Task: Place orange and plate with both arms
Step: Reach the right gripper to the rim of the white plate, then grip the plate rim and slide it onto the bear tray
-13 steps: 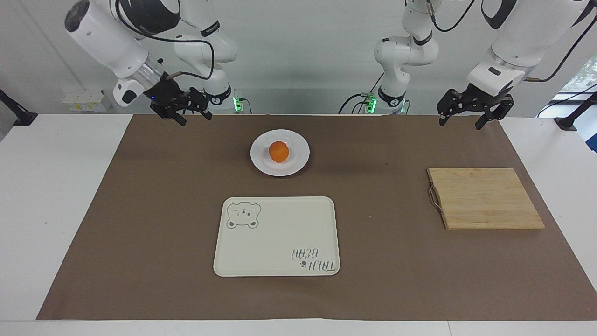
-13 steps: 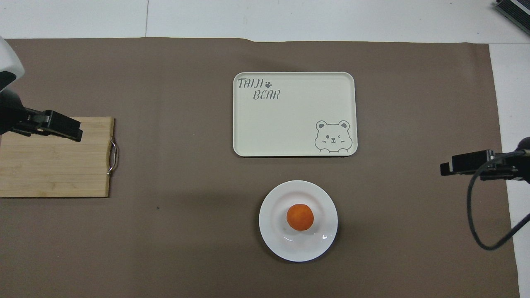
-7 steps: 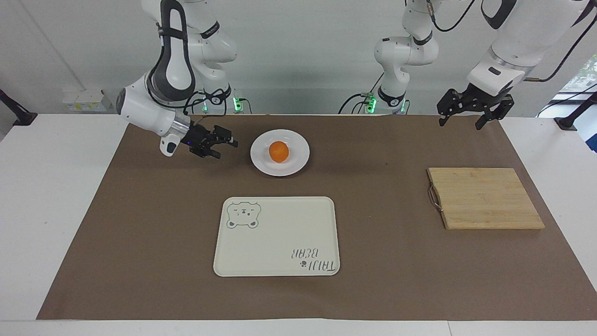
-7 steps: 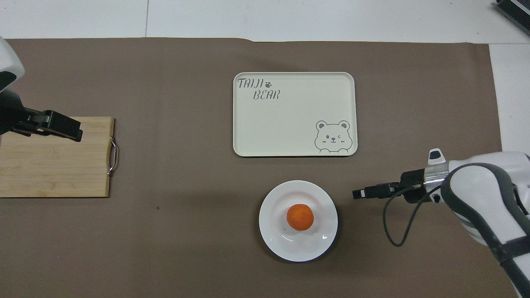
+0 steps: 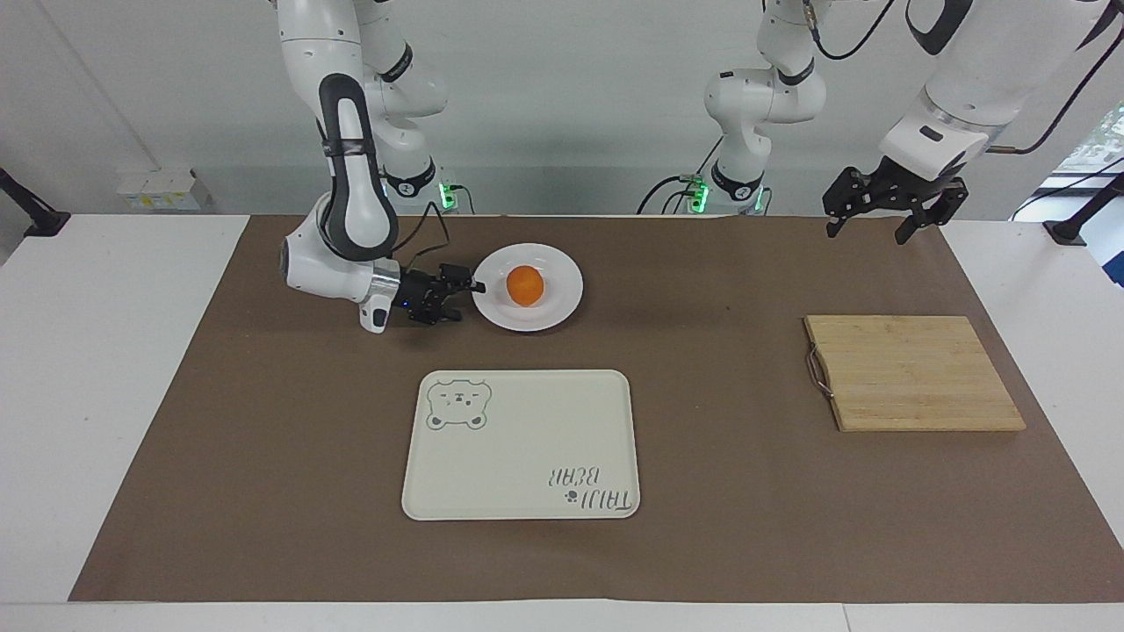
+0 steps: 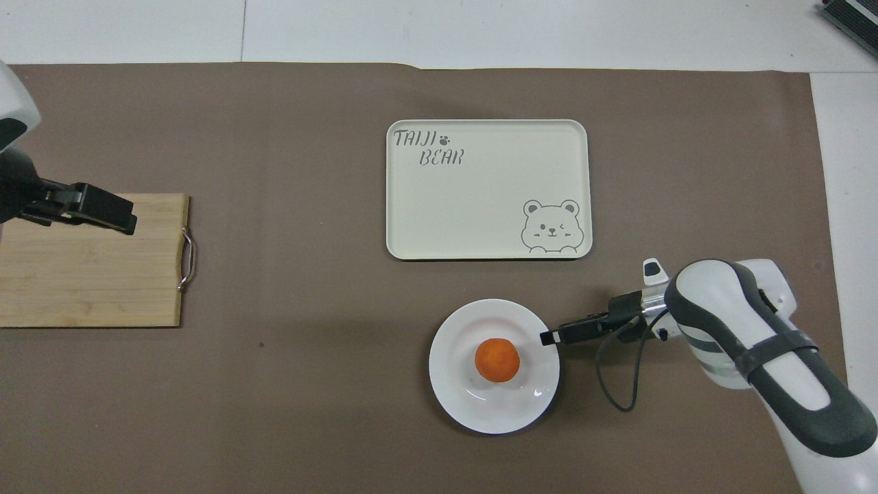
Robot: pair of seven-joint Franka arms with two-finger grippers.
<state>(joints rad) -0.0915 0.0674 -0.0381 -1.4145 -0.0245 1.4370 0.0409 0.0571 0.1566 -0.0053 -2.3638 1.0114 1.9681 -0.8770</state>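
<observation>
We slide the open right gripper (image 5: 464,293) level onto the plate (image 5: 562,303) rim, sparing the orange (image 5: 525,285); the open left gripper (image 5: 882,211) waits over the table (image 5: 720,439).

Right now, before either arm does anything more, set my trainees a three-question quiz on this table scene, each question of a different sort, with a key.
1. True or false: the orange lies on the tray.
2. Which gripper is at the rim of the plate? A) left gripper B) right gripper C) neither
3. Fill in: the left gripper hangs open above the end of the table where the ______ lies.

Key
1. False: it sits in the plate's well.
2. B: the right gripper, open, is low at the plate's edge.
3. cutting board.
</observation>
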